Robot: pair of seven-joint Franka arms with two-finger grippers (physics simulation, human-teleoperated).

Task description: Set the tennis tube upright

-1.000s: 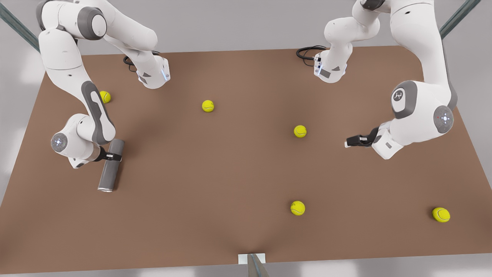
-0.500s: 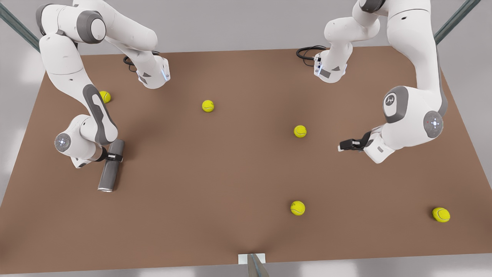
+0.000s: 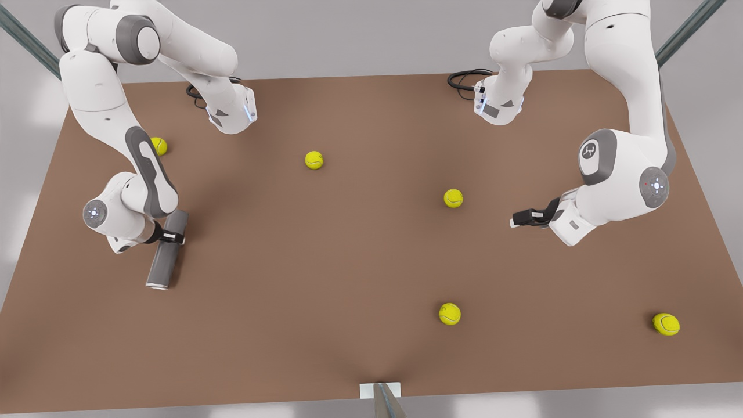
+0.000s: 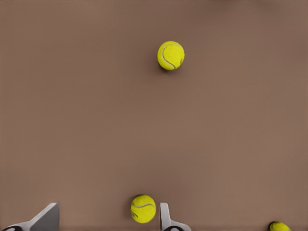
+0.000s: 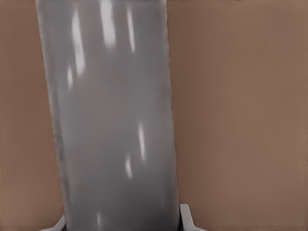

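The grey tennis tube [image 3: 161, 266] lies on its side on the brown table [image 3: 325, 255] at the front view's left, its lighter rim toward the near edge. My right gripper [image 3: 172, 236] is shut across the tube's upper half. In the right wrist view the tube [image 5: 110, 120] stands close up, with a fingertip of my right gripper [image 5: 122, 222] on either side of it. My left gripper [image 3: 518, 220] hovers open at the front view's right, pointing toward the table's middle. In the left wrist view its fingers [image 4: 166, 219] are spread wide.
Several yellow-green tennis balls lie scattered: one [image 3: 314, 159] mid-table, one [image 3: 453, 198] near the left gripper, one [image 3: 449, 313] toward the near edge, one [image 3: 666, 324] at the near right, one [image 3: 158, 146] behind the arm holding the tube. Black cables [image 3: 464, 78] lie at the far edge.
The left gripper has shifted slightly toward the front view's left and then held still. The tube's rim end has swung a little to the left with the right gripper on it.
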